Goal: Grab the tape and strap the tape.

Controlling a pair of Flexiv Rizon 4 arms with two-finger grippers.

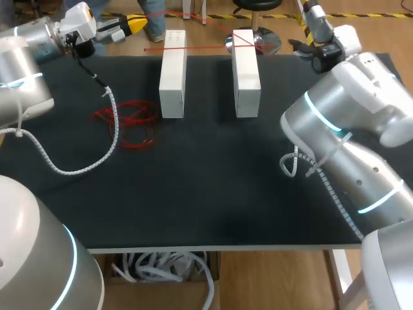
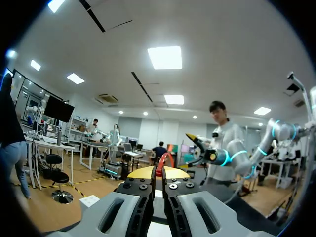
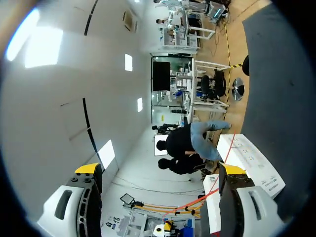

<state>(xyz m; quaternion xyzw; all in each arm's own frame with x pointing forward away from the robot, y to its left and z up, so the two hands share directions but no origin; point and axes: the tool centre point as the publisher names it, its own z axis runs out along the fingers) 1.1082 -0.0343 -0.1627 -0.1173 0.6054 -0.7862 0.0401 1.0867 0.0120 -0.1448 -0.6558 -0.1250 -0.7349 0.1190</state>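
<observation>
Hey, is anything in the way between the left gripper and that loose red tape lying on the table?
Yes: the left arm's own white coiled cable lies across the red tape pile. Otherwise nothing visible stands between it and the left gripper.

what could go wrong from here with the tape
The loose tape lies tangled beside the left arm's cable, so it could snag there. It also runs across the far ends of the two boxes, and a hard pull might drag or tip them. The right pincer is open with tape only beside one finger, so it may close on nothing.
</observation>
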